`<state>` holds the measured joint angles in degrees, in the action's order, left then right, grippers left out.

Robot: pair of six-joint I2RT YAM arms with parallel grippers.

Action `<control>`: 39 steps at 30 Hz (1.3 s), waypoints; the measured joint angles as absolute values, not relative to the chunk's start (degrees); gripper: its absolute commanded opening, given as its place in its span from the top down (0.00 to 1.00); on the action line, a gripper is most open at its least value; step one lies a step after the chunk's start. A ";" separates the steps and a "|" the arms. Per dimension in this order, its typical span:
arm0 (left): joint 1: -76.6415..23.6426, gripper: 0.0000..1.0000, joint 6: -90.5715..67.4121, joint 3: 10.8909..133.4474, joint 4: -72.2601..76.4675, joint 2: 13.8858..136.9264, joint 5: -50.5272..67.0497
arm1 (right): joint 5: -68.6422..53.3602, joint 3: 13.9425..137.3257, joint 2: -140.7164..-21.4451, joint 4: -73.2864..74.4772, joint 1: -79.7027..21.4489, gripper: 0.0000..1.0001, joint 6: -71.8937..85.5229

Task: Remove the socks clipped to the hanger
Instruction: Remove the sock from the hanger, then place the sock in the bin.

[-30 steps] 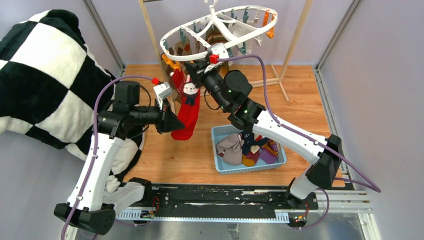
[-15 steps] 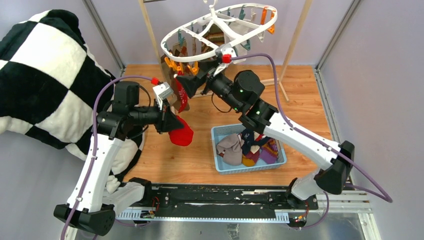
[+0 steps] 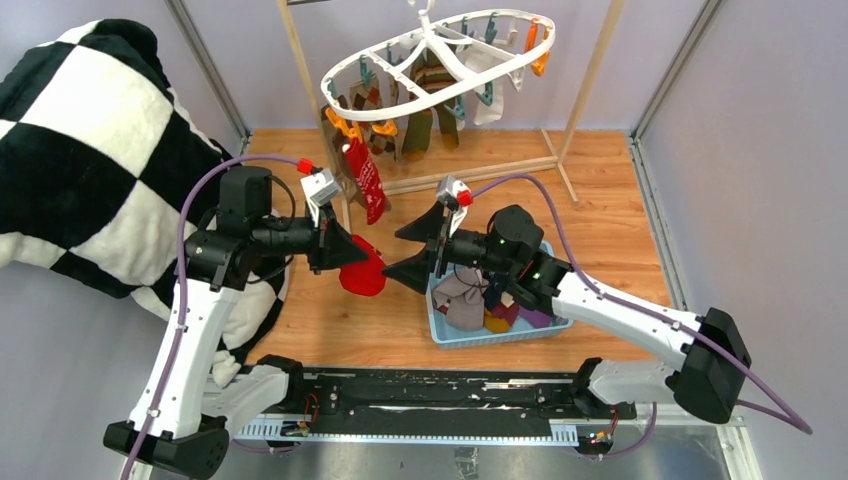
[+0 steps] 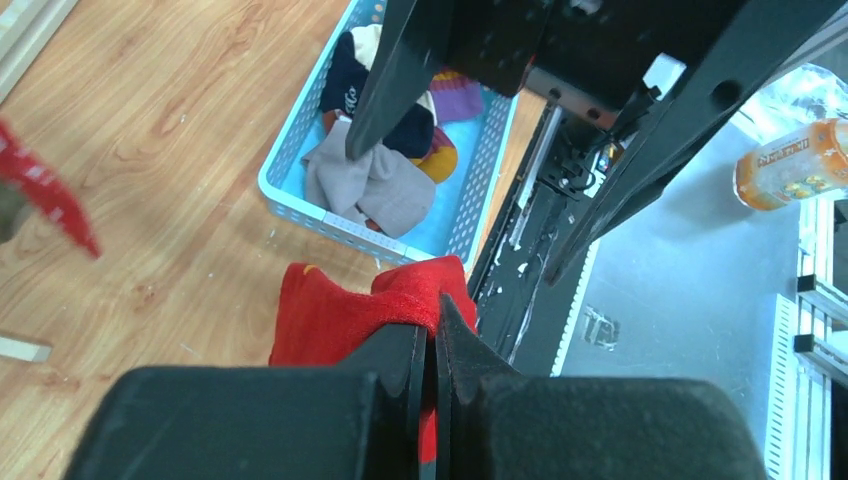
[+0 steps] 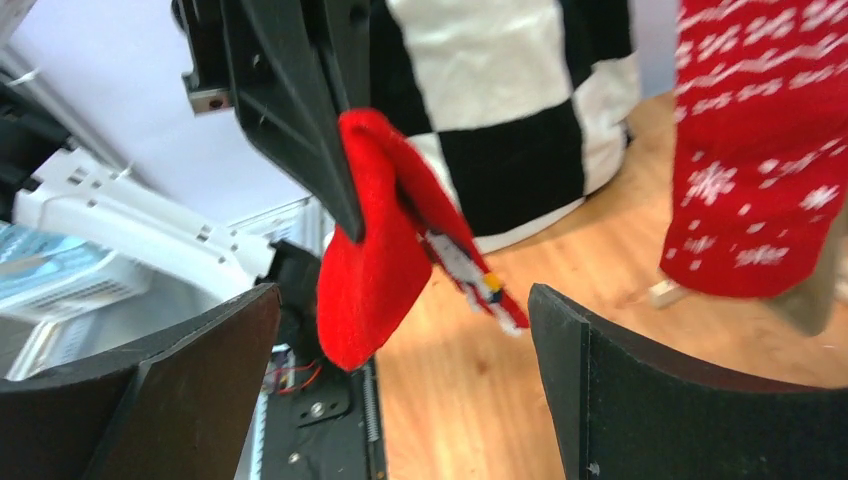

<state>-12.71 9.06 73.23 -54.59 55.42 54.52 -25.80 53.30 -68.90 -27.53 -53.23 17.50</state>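
Left hand (image 3: 360, 252) is clamped tight on a red sock (image 3: 368, 278), pinching a fold of cloth so that the rest droops below its fingertips, clear of the desk (image 3: 330, 320); the sock is off the hanger (image 3: 345, 108), which hangs above and beyond both hands. Right hand (image 3: 393, 260) faces the left across that sock with its fingers spread wide and nothing between them; its wrist view shows the red cloth dangling in the gap, touching neither finger; it looks placed either to receive the sock or to stand clear while the left carries it. The blue basket (image 3: 440, 335) sits directly under the right hand's wrist with loose socks (image 3: 465, 295) heaped inside, which is probably why the left hand holds its sock low and toward that side; a short swing toward the right hand would bring it over the rim. Just beyond the left hand a patterned red sock (image 3: 366, 182) hangs from an orange clip (image 3: 345, 128), with more socks clipped farther along the rim, so the job is only partly done; the checked blanket (image 3: 90, 150) lies behind the left arm, out of play.
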 measured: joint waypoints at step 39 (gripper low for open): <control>-1.10 0.00 7.18 78.35 -55.83 59.09 47.40 | -27.33 43.81 -63.09 -7.01 -42.33 0.84 17.23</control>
<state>-1.10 7.18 78.35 -55.83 59.09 47.40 -27.33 43.81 -63.09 -7.01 -42.33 17.23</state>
